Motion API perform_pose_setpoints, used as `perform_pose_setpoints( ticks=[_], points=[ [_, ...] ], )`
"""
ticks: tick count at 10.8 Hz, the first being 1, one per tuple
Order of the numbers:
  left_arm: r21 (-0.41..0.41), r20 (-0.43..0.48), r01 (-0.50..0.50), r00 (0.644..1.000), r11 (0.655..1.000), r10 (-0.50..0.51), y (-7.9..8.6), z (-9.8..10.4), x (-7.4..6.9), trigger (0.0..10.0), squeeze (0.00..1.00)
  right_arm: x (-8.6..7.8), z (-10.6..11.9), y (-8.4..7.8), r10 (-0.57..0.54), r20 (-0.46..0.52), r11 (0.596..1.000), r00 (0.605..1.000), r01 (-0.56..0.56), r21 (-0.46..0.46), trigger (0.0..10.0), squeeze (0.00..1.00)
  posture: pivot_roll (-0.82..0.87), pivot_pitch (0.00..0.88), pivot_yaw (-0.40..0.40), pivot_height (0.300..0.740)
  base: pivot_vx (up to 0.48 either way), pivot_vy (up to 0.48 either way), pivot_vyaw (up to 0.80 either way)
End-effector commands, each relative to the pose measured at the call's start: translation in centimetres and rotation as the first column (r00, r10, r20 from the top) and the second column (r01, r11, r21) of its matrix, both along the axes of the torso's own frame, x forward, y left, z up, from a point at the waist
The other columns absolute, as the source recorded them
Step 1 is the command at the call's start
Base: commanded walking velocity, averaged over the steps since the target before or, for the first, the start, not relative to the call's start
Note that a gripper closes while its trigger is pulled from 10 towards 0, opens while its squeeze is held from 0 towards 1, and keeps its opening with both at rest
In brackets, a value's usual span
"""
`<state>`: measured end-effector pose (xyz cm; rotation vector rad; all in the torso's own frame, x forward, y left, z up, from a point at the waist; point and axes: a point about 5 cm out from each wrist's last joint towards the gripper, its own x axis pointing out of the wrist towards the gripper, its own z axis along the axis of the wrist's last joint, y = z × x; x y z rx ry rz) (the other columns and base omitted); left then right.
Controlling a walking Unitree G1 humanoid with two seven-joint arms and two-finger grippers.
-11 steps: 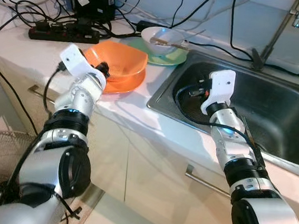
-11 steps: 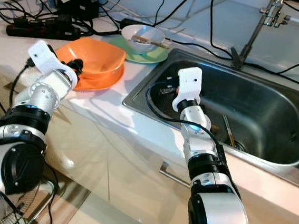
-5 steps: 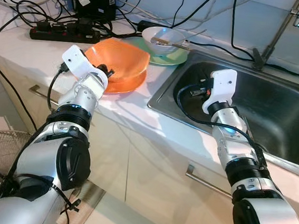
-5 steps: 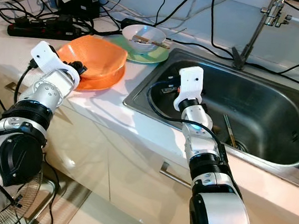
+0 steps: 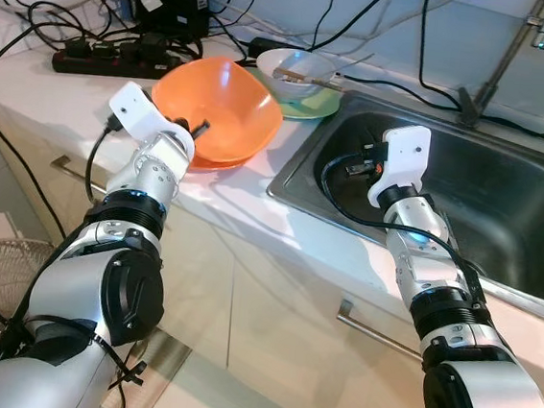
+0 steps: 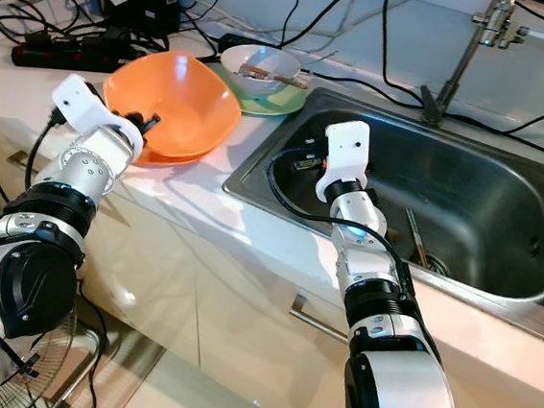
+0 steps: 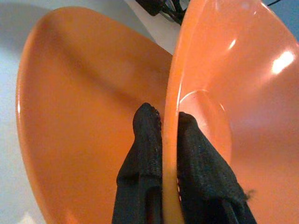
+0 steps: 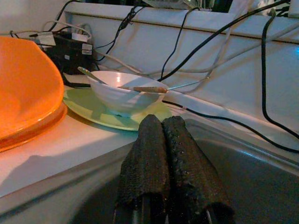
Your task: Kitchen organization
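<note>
While its rim is pinched, the upper orange bowl (image 5: 222, 106) stands tilted up off a second orange bowl (image 7: 84, 121) that lies under it on the tabletop (image 5: 244, 194). The left end effector (image 7: 164, 122) is closed narrowly on that rim, one finger on the outside wall and one inside the bowl. Both bowls lie just ahead of this end effector, and the tilted one leans away from it toward the sink.

By the look of it, the bowl is stiff, light plastic with a glossy, probably slippery surface. It seems unlikely to break, but it could swing or slide out of a thin rim grip. The rim is the only practical hold, and a deeper bite on the wall would likely steady it.

Over the steel sink (image 5: 503, 202), the right end effector (image 8: 163, 122) has its two fingers pressed together with nothing between them. Beyond its tips, a white bowl (image 8: 122, 94) with a utensil across it sits on a green plate (image 8: 96, 112) at the tabletop's edge. Farther behind, a power strip (image 5: 108, 56) and tangled cables lie against the wall.
</note>
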<state>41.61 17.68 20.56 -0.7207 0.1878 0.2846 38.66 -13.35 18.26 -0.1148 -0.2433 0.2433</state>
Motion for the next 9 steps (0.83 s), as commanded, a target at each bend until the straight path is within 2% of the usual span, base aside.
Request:
perform_pose_setpoints(
  ticks=[1, 2, 3, 5, 6, 8, 9],
  points=[
    [0.002, -0.055, -0.005, 0.998, 1.0, 0.005, -0.2, -1.1, -0.2, 0.0, 0.0, 0.0, 0.0, -0.4, -0.011, -0.004, 1.0, 1.0, 0.011, -0.006, 10.0, 0.0, 0.19, 0.012, -0.008, 0.725, 0.0, 0.0, 0.0],
    [0.003, -0.054, -0.011, 0.998, 1.0, 0.011, -0.3, -1.2, -0.3, 0.0, 0.0, 0.0, 0.0, -0.4, -0.012, -0.004, 1.0, 1.0, 0.012, -0.008, 10.0, 0.0, 0.19, 0.011, -0.009, 0.725, 0.0, 0.0, 0.0],
    [0.021, -0.01, -0.035, 0.999, 0.999, 0.035, 0.0, -0.6, -0.3, 0.0, 0.0, 0.0, 0.0, -0.5, -0.013, -0.003, 1.0, 1.0, 0.013, -0.007, 10.0, 0.0, 0.19, 0.009, -0.011, 0.725, 0.0, 0.0, 0.0],
    [0.043, 0.141, -0.043, 0.989, 0.998, 0.036, -0.1, 1.0, -0.4, 0.0, 0.0, 0.0, 0.1, -0.6, -0.015, -0.003, 1.0, 1.0, 0.015, -0.006, 10.0, 0.0, 0.19, 0.007, -0.016, 0.725, 0.0, 0.0, 0.0],
    [0.066, 0.204, -0.018, 0.979, 0.998, 0.004, -0.4, 1.6, -0.6, 0.0, 0.0, 0.1, 0.1, -0.5, -0.016, -0.003, 1.0, 1.0, 0.016, -0.004, 10.0, 0.0, 0.19, 0.006, -0.021, 0.725, 0.0, 0.0, 0.0],
    [0.103, 0.381, 0.03, 0.922, 0.994, -0.067, -1.5, 3.8, -1.5, 0.0, 0.0, 0.2, 0.4, -0.3, -0.012, 0.005, 1.0, 1.0, 0.012, 0.006, 10.0, 0.0, 0.2, 0.0, -0.025, 0.725, 0.0, 0.0, 0.0],
    [0.126, 0.481, 0.046, 0.871, 0.991, -0.101, -2.1, 5.2, -2.2, 0.0, 0.0, 0.2, 0.8, -0.3, -0.01, 0.014, 1.0, 1.0, 0.01, 0.015, 10.0, 0.0, 0.2, 0.0, -0.031, 0.725, 0.0, 0.0, 0.0]
  ],
)
